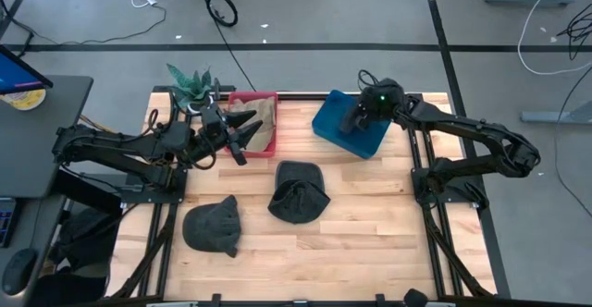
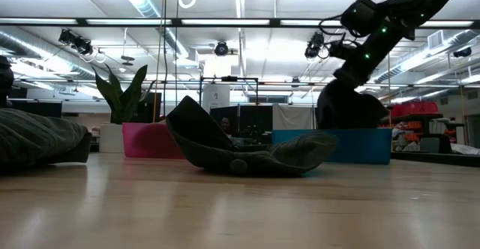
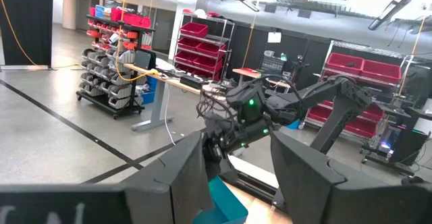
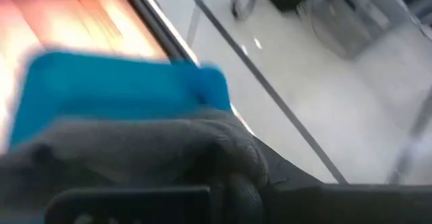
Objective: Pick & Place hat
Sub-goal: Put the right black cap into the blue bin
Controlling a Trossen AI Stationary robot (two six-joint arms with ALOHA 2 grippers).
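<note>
Over the blue bin (image 1: 338, 131) at the table's far right, right gripper (image 1: 356, 120) is clamped on a dark hat (image 4: 148, 150). Left gripper (image 1: 242, 136) hovers part-open, empty, beside the red bin (image 1: 268, 145). Two hats (image 1: 298, 192) lie mid-table.

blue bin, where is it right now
In the high view the blue bin sits at the table's far edge on the right arm's side, right of the red bin, with the right gripper over it.
</note>
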